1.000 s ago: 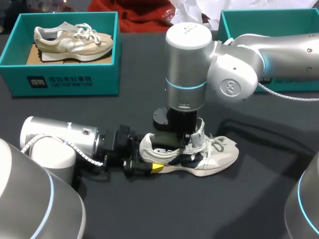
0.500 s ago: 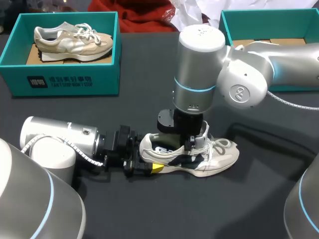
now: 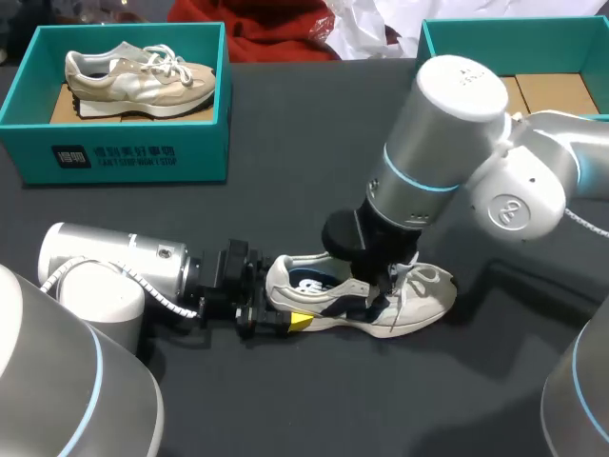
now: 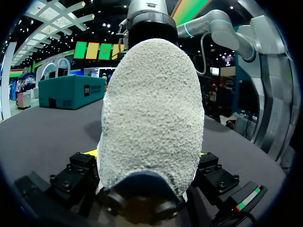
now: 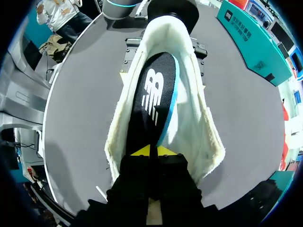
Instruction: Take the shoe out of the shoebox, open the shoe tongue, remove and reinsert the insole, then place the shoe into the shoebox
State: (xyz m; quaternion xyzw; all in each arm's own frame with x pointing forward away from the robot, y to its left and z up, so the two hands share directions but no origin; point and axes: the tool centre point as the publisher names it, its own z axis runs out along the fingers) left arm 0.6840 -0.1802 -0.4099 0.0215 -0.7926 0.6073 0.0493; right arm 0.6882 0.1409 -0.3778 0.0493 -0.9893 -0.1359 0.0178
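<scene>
Shoe [image 3: 419, 303] clamped (left hand [image 3: 278, 305]); insole [image 5: 154, 94] pinched.

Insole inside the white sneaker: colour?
Black insole, white logo, blue edge; clearest in right wrist view.

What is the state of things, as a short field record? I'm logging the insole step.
shoe: white shoe on its sole on the table, outside both boxes
left gripper: shut on the shoe's heel
right gripper: in the shoe's opening, tips shut on the insole's side edge
insole: black, blue-edged, in the shoe, one edge raised
left shoebox: holds a beige shoe
right shoebox: no shoe in its visible part
</scene>
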